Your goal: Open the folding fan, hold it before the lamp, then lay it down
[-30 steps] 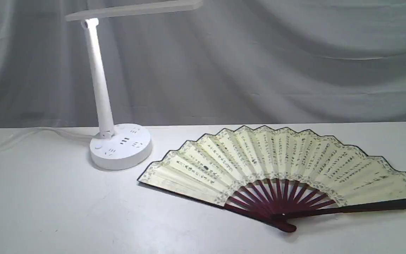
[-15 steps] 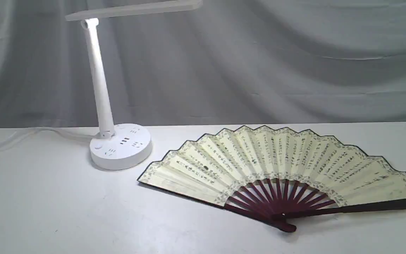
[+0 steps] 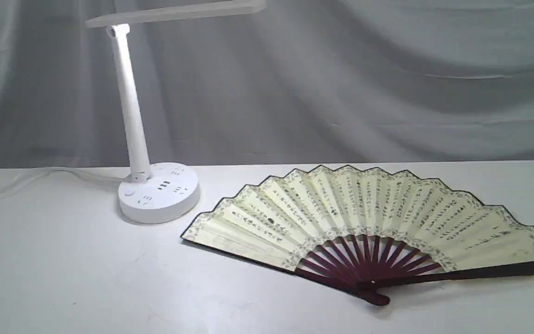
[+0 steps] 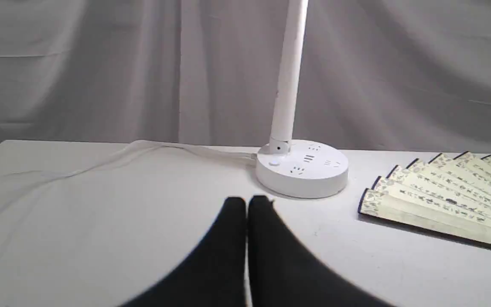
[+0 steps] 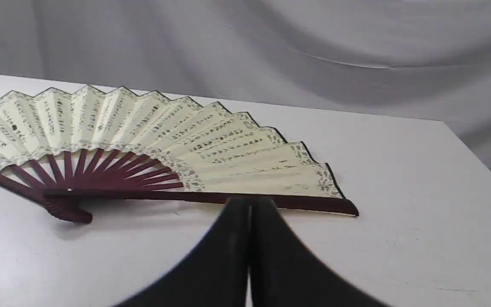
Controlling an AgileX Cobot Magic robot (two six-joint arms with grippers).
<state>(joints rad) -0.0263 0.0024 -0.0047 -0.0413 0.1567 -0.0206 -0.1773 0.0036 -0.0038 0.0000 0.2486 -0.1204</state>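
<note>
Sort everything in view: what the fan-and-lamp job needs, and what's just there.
Job:
folding fan, lying open
lamp
left gripper, shut, empty
right gripper, shut, empty

Just there:
table
grey curtain behind

Only illegible calligraphy on the folding fan (image 3: pixel 369 208)

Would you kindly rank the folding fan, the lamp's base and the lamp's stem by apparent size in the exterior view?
Largest: folding fan.
Then lamp base and stem: too alike in area to rank; stem longer, base wider.
</note>
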